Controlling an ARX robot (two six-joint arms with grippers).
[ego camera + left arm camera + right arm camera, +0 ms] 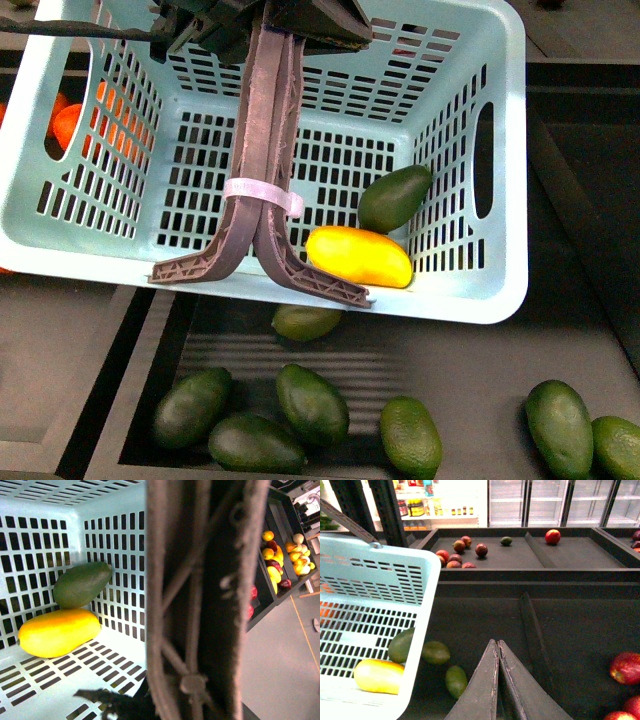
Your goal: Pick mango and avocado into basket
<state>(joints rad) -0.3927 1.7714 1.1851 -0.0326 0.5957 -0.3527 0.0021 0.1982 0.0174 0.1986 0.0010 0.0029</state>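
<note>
Grips the basket's [505, 150] mauve handles [262, 130] from above with the left claw [262, 30], clamped tight. Carries mango [359, 256] and avocado [394, 197] inside, touching, in one corner. Points the right claw [497, 644] over the dark shelf [570, 625], fingers pressed together, empty.

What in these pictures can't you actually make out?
- Left gripper: front view's top edge cuts it off; in the left wrist view the basket handles hide it, so its grip is unclear.
- Orange fruit: front view, glimpsed only through slots in the basket wall; kind unclear.
- Green fruit: front view, half hidden under the basket rim.
- Shelf fruit: left wrist view, too small to name.
</note>
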